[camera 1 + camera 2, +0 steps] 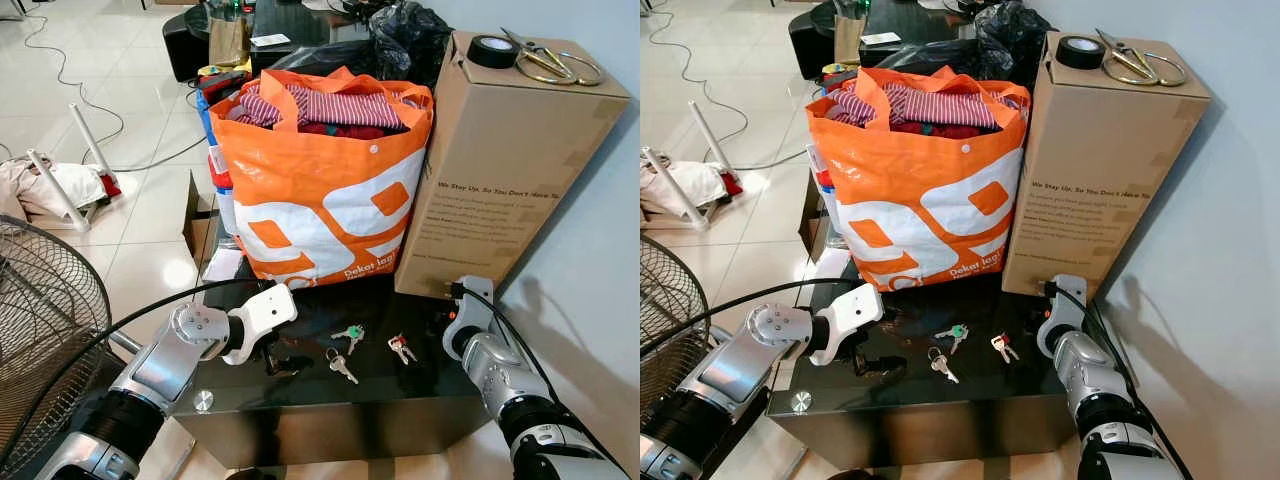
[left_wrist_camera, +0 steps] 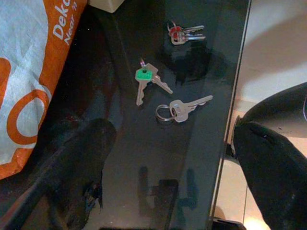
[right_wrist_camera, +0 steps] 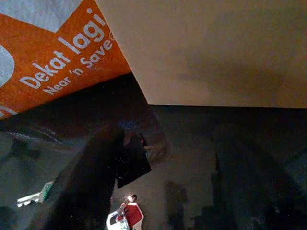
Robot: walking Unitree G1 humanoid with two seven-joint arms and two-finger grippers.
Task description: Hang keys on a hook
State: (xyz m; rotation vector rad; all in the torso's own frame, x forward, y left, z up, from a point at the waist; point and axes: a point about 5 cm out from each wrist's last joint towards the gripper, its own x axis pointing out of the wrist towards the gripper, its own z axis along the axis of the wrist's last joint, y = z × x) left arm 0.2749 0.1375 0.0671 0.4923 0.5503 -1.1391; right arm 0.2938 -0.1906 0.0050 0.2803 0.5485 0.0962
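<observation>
Three sets of keys lie on the glossy black table [image 1: 300, 410]. One has a green tag [image 1: 350, 333], one a red tag [image 1: 401, 347], and one is plain silver on a ring [image 1: 340, 365]. My left gripper [image 1: 276, 358] hovers low over the table just left of the silver keys. It is open, with its fingers [image 2: 81, 163] spread wide and nothing between them. The green-tagged keys [image 2: 144, 79] and silver keys [image 2: 180, 109] lie ahead of it. My right gripper [image 1: 447, 318] is at the table's right side by the box's foot, open, near the red-tagged keys [image 3: 127, 215].
An orange shopping bag [image 1: 320, 210] full of clothes and a tall cardboard box [image 1: 500, 170] stand along the back of the table. A tape roll [image 1: 492, 50] and scissors [image 1: 545, 62] sit on the box. A floor fan [image 1: 40, 330] stands at the left and a white wall at the right.
</observation>
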